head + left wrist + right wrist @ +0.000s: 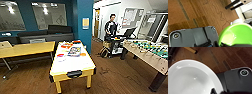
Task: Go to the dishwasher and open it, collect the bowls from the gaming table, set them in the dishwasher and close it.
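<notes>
no readable text, wall posters and yellow sign illegible

Room evenly lit from overhead. Ceiling lamps reflect as bright patches in the wall panels on the blue wall. The yellow table's white top is washed out by glare. All views soft and blocky; straight lines bow toward the head view's edges. The white bowl carries small highlights, and the green bowl glows inside.
</notes>
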Robot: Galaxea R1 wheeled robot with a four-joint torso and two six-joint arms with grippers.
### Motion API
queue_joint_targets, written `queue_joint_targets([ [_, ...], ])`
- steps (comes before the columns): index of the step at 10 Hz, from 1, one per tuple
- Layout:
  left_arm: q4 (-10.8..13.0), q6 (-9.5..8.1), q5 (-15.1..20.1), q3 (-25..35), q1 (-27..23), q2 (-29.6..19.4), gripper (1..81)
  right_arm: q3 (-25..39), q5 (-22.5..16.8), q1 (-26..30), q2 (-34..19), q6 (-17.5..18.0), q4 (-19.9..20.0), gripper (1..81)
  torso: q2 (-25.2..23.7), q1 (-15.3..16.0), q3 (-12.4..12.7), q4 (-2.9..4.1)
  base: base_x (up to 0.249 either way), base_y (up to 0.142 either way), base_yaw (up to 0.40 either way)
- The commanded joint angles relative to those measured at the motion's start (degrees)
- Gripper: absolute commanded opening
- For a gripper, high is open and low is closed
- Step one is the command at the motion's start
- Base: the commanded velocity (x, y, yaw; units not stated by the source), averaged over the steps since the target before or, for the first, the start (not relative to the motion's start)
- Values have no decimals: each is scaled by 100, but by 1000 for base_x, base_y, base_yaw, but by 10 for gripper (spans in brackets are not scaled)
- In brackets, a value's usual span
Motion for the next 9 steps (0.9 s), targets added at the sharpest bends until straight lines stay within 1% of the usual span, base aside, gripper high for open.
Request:
queue_joint_targets([
  [1, 87, 54, 75, -248, -265, -36, 10, -167, -35, 291, 111, 17, -72, 10, 0, 0, 0, 0, 0, 0, -340],
  [4, 87, 45, 57, -354, -300, 105, 10, -387, -18, 309, 129, 43, -54, 10, 0, 0, 0, 0, 0, 0, -340],
  [9, 79, 45, 57, -434, -299, 325, 10, -449, -9, 220, 129, 9, -72, 10, 0, 0, 0, 0, 0, 0, -340],
])
